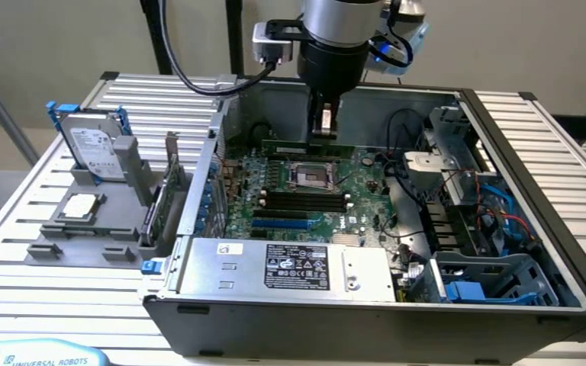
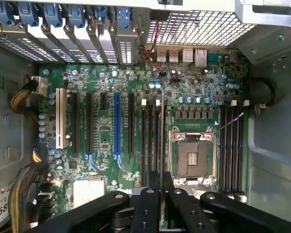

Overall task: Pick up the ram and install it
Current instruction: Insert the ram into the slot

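Green ram (image 1: pixel 293 144) is sitting clamped between my two black fingers (image 2: pixel 149 206); they are pressing on its flat faces at about mid-length. My gripper (image 1: pixel 322 134) is reaching down into the open computer case (image 1: pixel 537 152) and is carrying the stick level, long edge down.

From the wrist, the ram (image 2: pixel 161 141) is showing edge-on, as a thin line running straight out from between my fingertips. It is lining up with the bank of black memory slots (image 2: pixel 150 141) directly beneath them. Whether its lower edge is touching a slot or hanging just above it, I cannot tell.

Beneath the fingers, the green motherboard (image 2: pixel 106 141) is lying flat on the case floor. The open CPU socket (image 2: pixel 191 158) is sitting just beside the stick, and a second bank of black slots (image 2: pixel 230 145) is lying on the socket's far side. A long blue expansion slot (image 2: pixel 117 124) is running parallel to the stick on the side away from the socket.

Well away from the fingers, outside the case on the exterior view's left, a hard drive (image 1: pixel 94 145) is standing upright in a grey fixture (image 1: pixel 120 229), and a square silver processor chip (image 1: pixel 79 206) is resting below it.
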Tool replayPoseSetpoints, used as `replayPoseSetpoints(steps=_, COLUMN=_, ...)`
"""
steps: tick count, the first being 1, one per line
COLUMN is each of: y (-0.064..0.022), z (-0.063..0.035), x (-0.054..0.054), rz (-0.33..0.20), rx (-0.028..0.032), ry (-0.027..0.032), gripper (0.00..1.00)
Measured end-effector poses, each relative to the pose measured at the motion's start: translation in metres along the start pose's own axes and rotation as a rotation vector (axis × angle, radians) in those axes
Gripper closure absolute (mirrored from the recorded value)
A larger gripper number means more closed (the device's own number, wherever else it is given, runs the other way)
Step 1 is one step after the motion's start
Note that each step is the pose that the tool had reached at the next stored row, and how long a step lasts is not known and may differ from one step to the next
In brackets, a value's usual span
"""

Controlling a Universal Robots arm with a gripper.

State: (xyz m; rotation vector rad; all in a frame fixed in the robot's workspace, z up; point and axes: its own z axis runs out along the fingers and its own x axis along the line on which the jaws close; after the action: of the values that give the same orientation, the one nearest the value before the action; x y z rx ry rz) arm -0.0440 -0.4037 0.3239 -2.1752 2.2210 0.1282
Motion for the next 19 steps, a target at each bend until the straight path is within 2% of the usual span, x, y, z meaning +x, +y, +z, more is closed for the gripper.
replayPoseSetpoints(steps=14, y=-0.0077, z=0.0252, x=0.001, rz=-0.013, rx=-0.0008, ry=0.0171, gripper=0.87)
replayPoseSetpoints(steps=19, y=-0.0083, z=0.0341, x=0.002, rz=-0.015, rx=-0.0008, ry=0.0190, gripper=0.87)
